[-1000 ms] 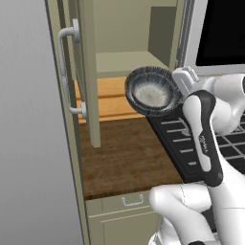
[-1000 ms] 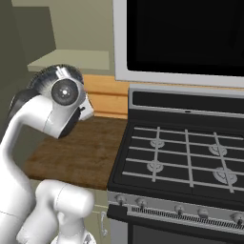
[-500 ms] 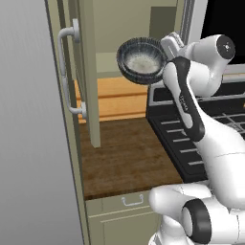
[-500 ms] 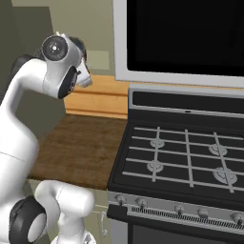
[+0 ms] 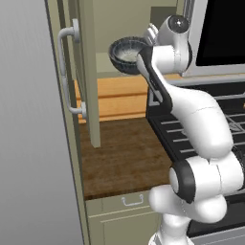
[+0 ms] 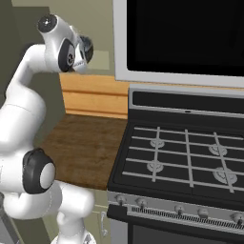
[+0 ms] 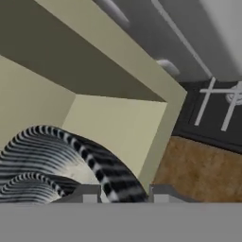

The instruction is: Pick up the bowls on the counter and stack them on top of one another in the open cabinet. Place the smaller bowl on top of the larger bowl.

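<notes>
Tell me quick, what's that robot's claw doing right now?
Gripper: shut on the round blue-grey ribbed bowl, carried up at the beige-olive open cabinet.

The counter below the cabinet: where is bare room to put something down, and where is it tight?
The counter is bare between the open cabinet door and the stove, back to the orange wall panel. It is tight at the cabinet opening, where the gripper holds the bowl close to the shelf.
</notes>
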Tool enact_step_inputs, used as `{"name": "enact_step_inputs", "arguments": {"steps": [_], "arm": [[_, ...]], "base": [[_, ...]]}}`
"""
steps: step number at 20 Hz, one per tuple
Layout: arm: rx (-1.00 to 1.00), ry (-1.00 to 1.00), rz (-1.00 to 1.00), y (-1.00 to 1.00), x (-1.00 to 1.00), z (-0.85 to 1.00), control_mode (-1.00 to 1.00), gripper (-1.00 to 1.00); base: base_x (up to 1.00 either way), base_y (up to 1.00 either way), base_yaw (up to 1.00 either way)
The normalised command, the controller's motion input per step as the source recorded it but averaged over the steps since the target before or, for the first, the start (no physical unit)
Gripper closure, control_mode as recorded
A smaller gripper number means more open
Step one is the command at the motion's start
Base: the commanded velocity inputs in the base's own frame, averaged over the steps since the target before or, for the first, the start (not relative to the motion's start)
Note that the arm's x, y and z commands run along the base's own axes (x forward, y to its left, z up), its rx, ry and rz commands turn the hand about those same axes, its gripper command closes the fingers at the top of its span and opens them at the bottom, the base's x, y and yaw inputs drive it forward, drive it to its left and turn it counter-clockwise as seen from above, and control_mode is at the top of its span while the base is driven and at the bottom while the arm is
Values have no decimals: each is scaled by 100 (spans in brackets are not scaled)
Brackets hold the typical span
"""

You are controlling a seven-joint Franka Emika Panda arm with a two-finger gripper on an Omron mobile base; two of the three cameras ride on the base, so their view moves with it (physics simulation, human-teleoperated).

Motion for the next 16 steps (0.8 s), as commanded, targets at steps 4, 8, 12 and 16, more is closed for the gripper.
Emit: {"name": "enact_step_inputs", "arguments": {"steps": [4, 8, 12, 16], "arm": [[0, 2, -24, 25, 83, -8, -100, 100], [2, -3, -12, 1, 2, -3, -100, -100], [7, -11, 0, 0, -59, 0, -100, -100], [10, -11, 0, -3, -76, 0, -100, -100]], "base": [[0, 0, 0], [0, 0, 0], [0, 0, 0], [0, 0, 0]]}}
